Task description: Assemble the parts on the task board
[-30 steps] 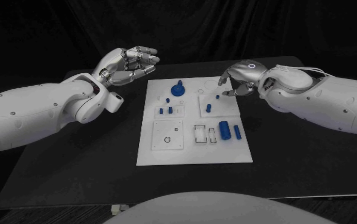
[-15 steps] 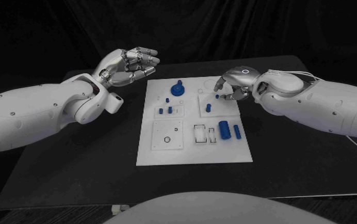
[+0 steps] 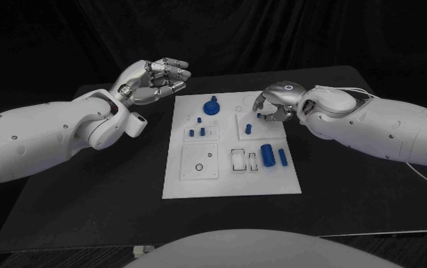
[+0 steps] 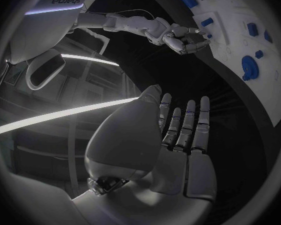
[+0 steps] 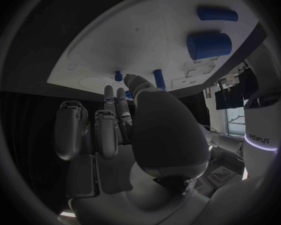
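The left hand (image 3: 153, 81) hangs off the task board's (image 3: 231, 184) left edge, fingers curled, holding nothing. On the board's right, the right hand (image 3: 271, 105) curls over a small blue peg (image 3: 260, 116); whether it grips it I cannot tell. A loose pinch could tip that peg sideways.

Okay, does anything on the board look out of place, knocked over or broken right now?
Nothing stands out. The task board lies flat and square on the table, and the blue parts sit on it in tidy positions, none spilled onto the table. The right hand hangs over the board's far right corner; the left hand is raised off to the side.
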### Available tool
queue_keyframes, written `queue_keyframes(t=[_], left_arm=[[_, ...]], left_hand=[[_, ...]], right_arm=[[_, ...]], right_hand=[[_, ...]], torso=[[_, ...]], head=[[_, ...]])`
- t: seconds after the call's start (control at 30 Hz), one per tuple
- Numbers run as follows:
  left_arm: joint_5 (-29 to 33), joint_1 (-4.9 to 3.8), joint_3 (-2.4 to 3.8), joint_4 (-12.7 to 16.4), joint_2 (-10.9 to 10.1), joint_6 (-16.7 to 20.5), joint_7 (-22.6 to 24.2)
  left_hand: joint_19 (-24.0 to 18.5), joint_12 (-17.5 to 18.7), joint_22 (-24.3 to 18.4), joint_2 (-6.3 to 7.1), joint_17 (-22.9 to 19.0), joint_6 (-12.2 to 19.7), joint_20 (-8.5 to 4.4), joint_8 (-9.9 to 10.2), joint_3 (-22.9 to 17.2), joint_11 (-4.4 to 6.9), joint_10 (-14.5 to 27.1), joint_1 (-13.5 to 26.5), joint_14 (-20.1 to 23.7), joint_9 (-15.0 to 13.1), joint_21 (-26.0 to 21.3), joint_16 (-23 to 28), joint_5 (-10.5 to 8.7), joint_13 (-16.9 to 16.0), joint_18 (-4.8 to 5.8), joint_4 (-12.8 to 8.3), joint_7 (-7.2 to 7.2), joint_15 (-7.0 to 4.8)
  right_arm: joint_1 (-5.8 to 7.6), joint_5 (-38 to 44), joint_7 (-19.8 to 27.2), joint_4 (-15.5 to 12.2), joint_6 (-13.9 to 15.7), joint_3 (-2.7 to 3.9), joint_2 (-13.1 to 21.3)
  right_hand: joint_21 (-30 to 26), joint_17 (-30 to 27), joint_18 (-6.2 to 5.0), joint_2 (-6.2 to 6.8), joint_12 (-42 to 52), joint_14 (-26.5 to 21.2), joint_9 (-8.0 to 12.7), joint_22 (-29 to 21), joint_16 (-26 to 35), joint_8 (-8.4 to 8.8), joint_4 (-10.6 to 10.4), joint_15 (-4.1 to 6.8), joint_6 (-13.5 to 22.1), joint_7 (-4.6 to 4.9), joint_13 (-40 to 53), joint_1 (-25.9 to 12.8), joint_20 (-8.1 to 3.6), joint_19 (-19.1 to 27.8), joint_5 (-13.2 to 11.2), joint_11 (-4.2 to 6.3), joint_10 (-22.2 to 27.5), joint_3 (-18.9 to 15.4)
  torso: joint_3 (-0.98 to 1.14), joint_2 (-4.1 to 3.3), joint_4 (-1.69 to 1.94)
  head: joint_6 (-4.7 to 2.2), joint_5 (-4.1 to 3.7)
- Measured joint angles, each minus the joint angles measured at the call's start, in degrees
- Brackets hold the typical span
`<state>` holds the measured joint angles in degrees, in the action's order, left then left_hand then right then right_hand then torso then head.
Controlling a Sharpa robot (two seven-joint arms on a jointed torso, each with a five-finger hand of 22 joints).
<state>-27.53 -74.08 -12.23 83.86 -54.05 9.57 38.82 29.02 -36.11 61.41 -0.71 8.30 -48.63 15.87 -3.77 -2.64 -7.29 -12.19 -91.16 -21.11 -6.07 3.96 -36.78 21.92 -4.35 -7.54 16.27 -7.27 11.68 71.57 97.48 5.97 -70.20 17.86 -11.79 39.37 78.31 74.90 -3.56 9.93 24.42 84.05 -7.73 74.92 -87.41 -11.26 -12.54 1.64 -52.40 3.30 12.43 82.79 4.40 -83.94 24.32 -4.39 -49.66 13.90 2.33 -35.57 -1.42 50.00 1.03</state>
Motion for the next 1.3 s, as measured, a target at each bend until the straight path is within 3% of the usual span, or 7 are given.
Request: queue_keyframes(t=[0.1, 0.23, 1.0, 1.3], left_arm=[[0.0, 0.06, 0.0, 0.0, 0.0, -0.2, 0.0], [0.0, 0.16, 0.0, 0.0, 0.0, -0.3, 0.0], [0.1, 0.8, 0.0, -0.1, 0.3, -1.0, 0.0], [0.1, 0.9, 0.0, -0.1, 0.4, -1.2, 0.0]], left_hand=[[0.0, -0.2, 0.0, -0.25, -0.1, 0.0, 0.0, 0.0, 0.0, 0.0, 0.0, -0.2, 0.0, 0.0, 0.0, -0.1, 0.08, 0.1, 0.0, 0.0, 0.0, 0.0], [0.0, -0.2, 0.0, -0.31, -0.1, 0.0, 0.0, 0.0, 0.0, 0.0, 0.0, -0.3, 0.0, 0.1, 0.0, -0.2, 0.21, 0.1, 0.0, 0.0, 0.0, 0.0], [0.0, -0.8, 0.0, -0.61, -0.6, 0.0, 0.0, 0.0, -0.2, -0.21, 0.2, -1.1, -0.4, 0.0, 0.0, -1.0, 0.67, 0.3, 0.0, -0.2, 0.0, 0.41], [0.2, -0.9, 0.0, -0.61, -0.8, 0.0, 0.21, 0.0, -0.2, -0.2, 0.2, -1.1, -0.6, 0.1, 0.0, -1.2, 0.67, 0.4, 0.0, -0.2, 0.0, 0.61]], right_arm=[[-0.17, 0.0, 0.0, 0.1, 0.0, 0.0, -0.2], [-0.36, 0.0, 0.0, 0.3, 0.0, 0.0, -0.4], [-0.68, -0.1, -1.7, 1.6, -1.9, 0.0, -1.5], [-0.7, -0.1, -2.0, 2.0, -3.0, 0.01, -1.8]], right_hand=[[-0.2, 0.0, 0.0, 0.0, 0.4, 0.0, -0.6, 0.0, 0.0, -0.75, 0.5, 0.0, -1.1, 0.18, 0.2, 0.0, 0.0, 0.0, 2.4, 0.2, -0.2, 0.9], [-0.2, 0.0, 0.0, 0.0, 0.7, 0.0, -1.2, 0.0, 0.0, -1.0, 0.9, 0.0, -1.4, 0.27, 0.3, 0.0, 0.0, 0.0, 3.8, 0.2, -0.2, 1.4], [-0.9, 0.0, 0.0, 0.0, 1.0, 0.0, -2.0, 0.0, 0.2, -1.21, 1.6, 0.0, -1.4, 0.27, 0.5, 0.0, 0.0, 0.0, 4.9, -0.02, 0.0, 2.4], [-0.9, 0.0, -0.01, 0.0, 1.8, 0.0, -2.9, 0.0, 0.2, -2.11, 2.3, 0.0, -2.9, 0.8, 0.9, 0.0, 0.0, 0.0, 4.9, 0.1, -0.5, 3.1]], torso=[[0.0, 0.01, 0.0], [0.0, 0.01, 0.01], [0.0, 0.01, 0.02], [-0.01, 0.01, 0.02]], head=[[0.0, -0.06], [0.0, -0.1], [0.0, -0.07], [0.0, -0.2]])
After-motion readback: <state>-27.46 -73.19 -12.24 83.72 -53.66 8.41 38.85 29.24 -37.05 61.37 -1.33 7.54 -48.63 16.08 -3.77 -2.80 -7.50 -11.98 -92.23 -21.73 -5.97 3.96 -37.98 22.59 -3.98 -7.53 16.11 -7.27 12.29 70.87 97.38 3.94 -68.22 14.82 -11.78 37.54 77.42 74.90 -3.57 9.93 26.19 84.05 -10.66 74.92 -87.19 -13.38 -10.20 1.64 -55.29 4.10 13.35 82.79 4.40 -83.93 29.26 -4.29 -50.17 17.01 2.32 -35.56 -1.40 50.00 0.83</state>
